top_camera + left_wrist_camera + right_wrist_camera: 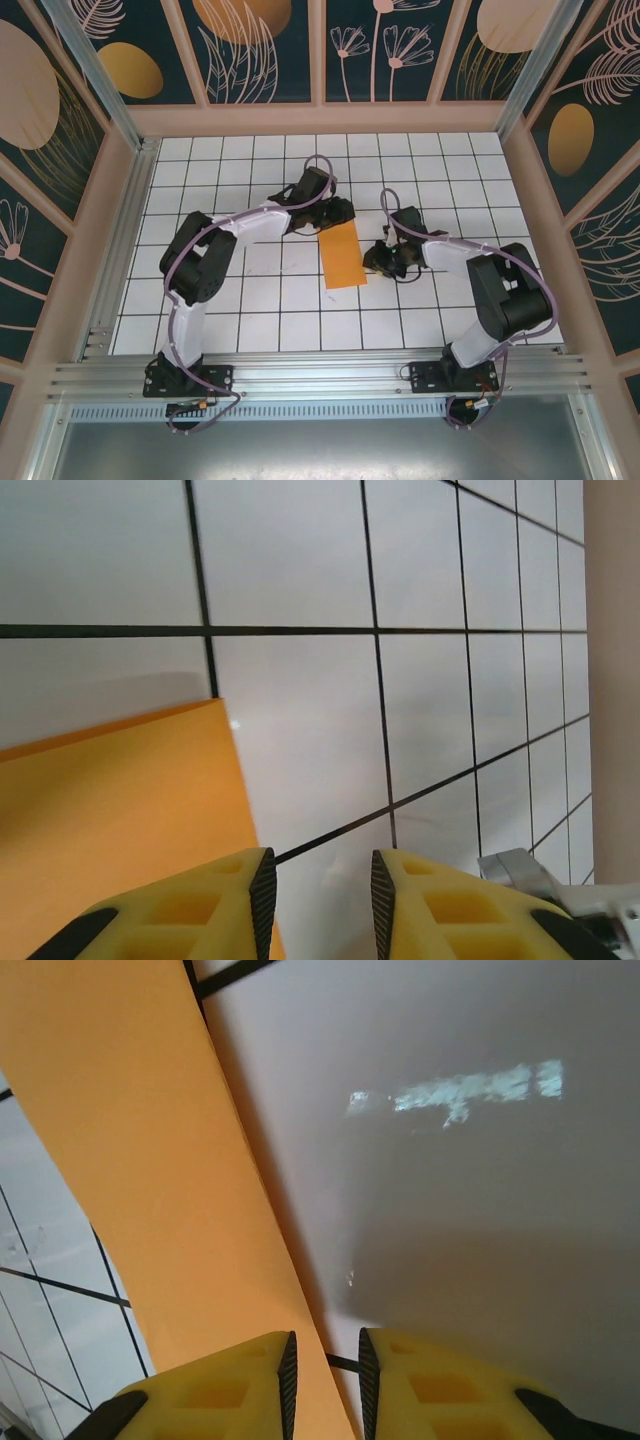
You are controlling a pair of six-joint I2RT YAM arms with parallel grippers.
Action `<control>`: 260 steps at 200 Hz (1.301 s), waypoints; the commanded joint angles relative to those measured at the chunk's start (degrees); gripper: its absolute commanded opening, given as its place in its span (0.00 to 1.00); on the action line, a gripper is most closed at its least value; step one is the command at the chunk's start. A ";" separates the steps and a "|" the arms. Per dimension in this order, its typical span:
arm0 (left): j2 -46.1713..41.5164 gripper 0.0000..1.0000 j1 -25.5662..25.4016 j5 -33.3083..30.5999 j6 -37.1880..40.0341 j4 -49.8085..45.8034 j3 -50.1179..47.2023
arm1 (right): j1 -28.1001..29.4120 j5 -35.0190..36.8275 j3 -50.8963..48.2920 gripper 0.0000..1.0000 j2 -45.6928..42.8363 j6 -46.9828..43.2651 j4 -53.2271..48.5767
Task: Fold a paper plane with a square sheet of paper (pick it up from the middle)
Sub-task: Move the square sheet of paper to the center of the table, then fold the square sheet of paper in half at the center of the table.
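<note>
A glossy white surface (250, 310), ruled into square tiles by thin black lines, carries the orange paper (341, 257). The paper is a thin matte sheet folded to a narrow, crisp-edged oblong, and it lies flat at centre frame. The left gripper (320, 890), of blocky yellow plastic, has its jaws parted a little over bare tile, holding nothing. The right gripper (323, 1380) shows a slimmer slit, and the paper's edge runs beneath it, apparently ungripped.
</note>
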 commanded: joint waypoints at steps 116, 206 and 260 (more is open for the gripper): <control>-11.37 0.29 0.41 0.63 -2.81 5.45 -17.94 | -1.26 -0.32 4.39 0.29 -3.59 1.40 2.04; -11.37 0.04 -8.10 7.28 -13.74 13.43 -23.85 | -3.37 -9.98 15.58 0.10 11.68 -2.72 5.37; -5.90 0.00 -10.13 9.01 -14.34 10.96 -19.60 | -1.63 -10.39 15.67 0.00 14.40 -4.34 4.21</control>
